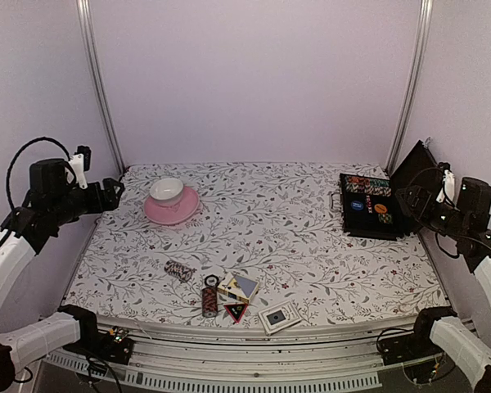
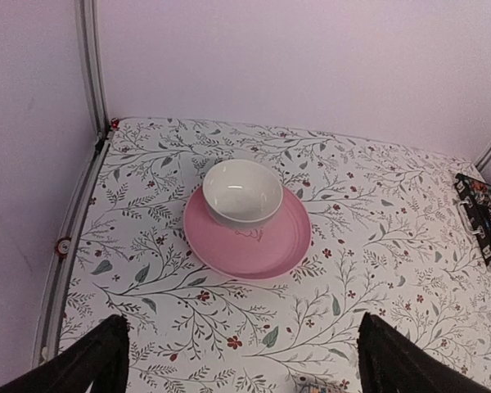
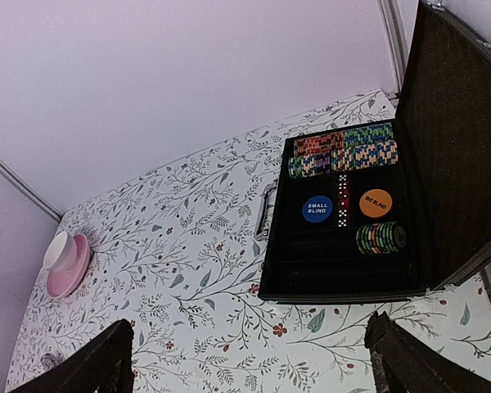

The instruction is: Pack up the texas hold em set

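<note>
Case (image 1: 367, 225) lies open with its lid up, and some chip rolls (image 3: 344, 151) sit inside. Well apart from the case, nearer the arm bases: loose chip rolls (image 1: 179, 269), card decks (image 1: 238, 286), triangle marker (image 1: 236, 311). The right gripper (image 3: 245, 364) is just beside the case and the left gripper (image 2: 241, 364) far from it, both spread wide and empty.

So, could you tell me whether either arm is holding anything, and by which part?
Nothing is held; the left gripper and the right gripper are both open and empty.

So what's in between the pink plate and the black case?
Nothing. In the top view, only bare flowery tablecloth runs from the pink plate to the black case. The loose poker pieces lie nearer the front edge.
</note>
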Robot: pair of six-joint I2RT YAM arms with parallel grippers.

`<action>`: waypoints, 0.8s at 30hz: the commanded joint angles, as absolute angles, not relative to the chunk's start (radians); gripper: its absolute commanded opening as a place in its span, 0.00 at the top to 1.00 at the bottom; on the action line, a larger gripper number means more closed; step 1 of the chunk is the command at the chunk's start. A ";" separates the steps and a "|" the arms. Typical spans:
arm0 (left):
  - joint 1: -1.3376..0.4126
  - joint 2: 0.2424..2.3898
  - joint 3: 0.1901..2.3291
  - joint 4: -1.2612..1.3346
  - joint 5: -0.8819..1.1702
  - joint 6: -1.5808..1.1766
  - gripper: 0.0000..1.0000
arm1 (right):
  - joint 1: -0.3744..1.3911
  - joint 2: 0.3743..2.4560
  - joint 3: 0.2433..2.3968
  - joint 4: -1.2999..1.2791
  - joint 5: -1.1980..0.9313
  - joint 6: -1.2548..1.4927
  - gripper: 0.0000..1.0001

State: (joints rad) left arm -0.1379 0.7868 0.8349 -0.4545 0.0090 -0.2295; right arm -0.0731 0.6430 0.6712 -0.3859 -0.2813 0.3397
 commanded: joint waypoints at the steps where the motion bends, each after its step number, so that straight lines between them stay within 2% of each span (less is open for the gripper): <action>1: -0.128 0.799 0.811 -0.407 -0.019 -0.220 0.03 | -0.077 0.640 0.696 -0.394 -0.251 0.343 0.01; 13: -0.127 0.821 0.797 -0.382 -0.008 -0.196 0.03 | -0.076 0.657 0.724 -0.404 -0.254 0.365 0.01; 16: -0.127 0.824 0.805 -0.388 -0.002 -0.180 0.03 | -0.072 0.694 0.725 -0.432 -0.293 0.368 0.06; 24: -0.127 0.821 0.765 -0.375 -0.034 -0.151 0.03 | 0.084 0.698 0.694 -0.507 -0.217 0.451 0.07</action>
